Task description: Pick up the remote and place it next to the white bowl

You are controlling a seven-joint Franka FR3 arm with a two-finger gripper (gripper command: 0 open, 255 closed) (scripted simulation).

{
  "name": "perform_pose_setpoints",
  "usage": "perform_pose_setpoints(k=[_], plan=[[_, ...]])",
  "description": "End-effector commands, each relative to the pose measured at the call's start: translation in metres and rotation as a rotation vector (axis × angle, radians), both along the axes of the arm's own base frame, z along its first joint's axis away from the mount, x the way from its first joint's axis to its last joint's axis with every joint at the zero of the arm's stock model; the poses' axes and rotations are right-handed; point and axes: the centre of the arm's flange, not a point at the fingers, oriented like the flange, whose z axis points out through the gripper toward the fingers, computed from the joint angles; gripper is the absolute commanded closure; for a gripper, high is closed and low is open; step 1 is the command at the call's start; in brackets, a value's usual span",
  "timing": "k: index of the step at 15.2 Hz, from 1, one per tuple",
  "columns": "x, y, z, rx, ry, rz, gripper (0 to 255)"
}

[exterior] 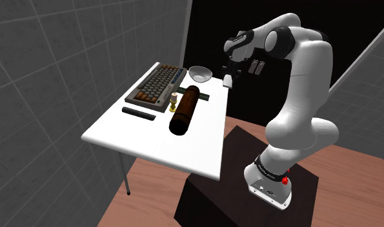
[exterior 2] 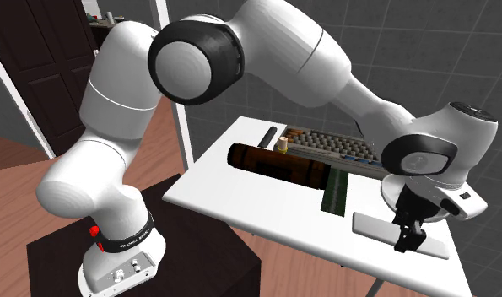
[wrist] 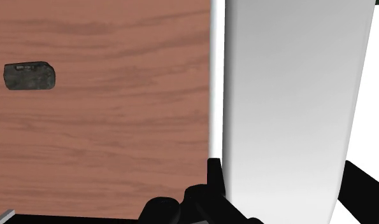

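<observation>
My gripper (exterior: 228, 75) is shut on a flat white remote (exterior: 228, 82) at the table's edge nearest the stand. In the second exterior view the black fingers (exterior 2: 400, 242) clasp the pale slab of the remote (exterior 2: 371, 225) low over the tabletop; I cannot tell whether it touches the surface. The wrist view has the remote (wrist: 283, 89) running away from the gripper (wrist: 286, 188), clasped between both fingers. The white bowl (exterior: 199, 74) stands at the table's far end, a short way towards the shoulder view's left of the gripper.
On the white table (exterior: 139, 138) lie a keyboard (exterior: 157, 85), a brown bottle (exterior: 184, 108) on its side, a dark green strip (exterior 2: 335, 191), a small candle-like piece (exterior: 174, 100) and a thin black bar (exterior: 137, 113). Wooden floor (wrist: 105, 114) with a dark lump (wrist: 30, 76) shows below the table edge.
</observation>
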Motion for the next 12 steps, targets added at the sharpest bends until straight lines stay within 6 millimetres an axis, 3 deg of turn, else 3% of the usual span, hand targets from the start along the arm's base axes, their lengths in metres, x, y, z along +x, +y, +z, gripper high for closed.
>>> perform_pose_setpoints(k=[1,12], plan=[[0.000,0.001,-0.010,0.000,0.000,0.000,255],[0.000,0.000,-0.068,0.000,0.000,0.000,255]])
